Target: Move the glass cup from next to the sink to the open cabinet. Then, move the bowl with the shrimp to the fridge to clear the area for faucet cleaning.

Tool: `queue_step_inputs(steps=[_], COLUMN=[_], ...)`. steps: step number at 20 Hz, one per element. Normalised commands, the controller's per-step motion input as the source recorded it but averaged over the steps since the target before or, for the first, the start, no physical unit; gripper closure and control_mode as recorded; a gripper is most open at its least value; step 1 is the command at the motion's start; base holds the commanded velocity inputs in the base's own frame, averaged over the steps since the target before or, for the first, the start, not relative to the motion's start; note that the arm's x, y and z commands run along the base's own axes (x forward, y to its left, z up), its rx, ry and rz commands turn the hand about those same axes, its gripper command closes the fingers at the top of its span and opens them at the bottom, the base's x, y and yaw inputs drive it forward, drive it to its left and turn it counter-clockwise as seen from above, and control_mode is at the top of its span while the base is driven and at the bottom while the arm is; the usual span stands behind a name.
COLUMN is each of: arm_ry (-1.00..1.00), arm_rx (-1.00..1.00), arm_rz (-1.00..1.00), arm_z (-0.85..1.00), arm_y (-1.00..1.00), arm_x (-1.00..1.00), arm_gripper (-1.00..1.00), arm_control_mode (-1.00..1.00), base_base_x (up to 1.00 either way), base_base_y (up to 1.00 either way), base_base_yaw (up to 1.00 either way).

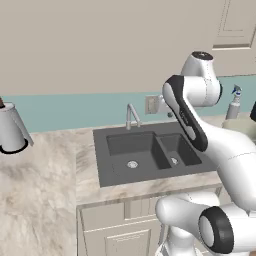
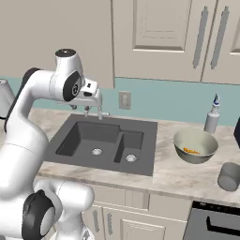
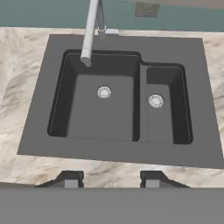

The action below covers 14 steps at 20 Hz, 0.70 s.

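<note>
The hand's [image 3: 109, 179] parted fingertips, cropped low, hold nothing above the sink [image 3: 120, 105].

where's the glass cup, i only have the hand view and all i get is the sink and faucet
Observer: The glass cup stands on the counter right of the sink, near the front edge, seen in the right base view.
Operator: and the shrimp bowl
Observer: The bowl with the shrimp sits between the sink and the cup, a bit further back, apart from both.
Operator: anything else close to it
Observer: A spray bottle with a blue tip stands upright behind the bowl, at the backsplash.
Operator: holding anything
Observer: No, the gripper is open over the sink's front edge.
</note>
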Motion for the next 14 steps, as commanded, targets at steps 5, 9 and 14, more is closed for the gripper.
queue_step_inputs(steps=[5,9,14], arm_ry=[0.0,-0.01,0.0], arm_rx=[0.0,0.01,0.0], arm_rz=[0.0,0.0,0.0], arm_z=[-0.09,-0.06,0.0], arm_y=[0.0,-0.05,0.0], arm_x=[-0.34,-0.21,0.0], arm_gripper=[-1.0,-1.0,-1.0], arm_control_mode=[-1.0,1.0,1.0], base_base_x=[0.0,-0.69,-0.69], base_base_y=[0.0,-0.48,-0.97], base_base_yaw=[0.0,-0.07,-0.18])
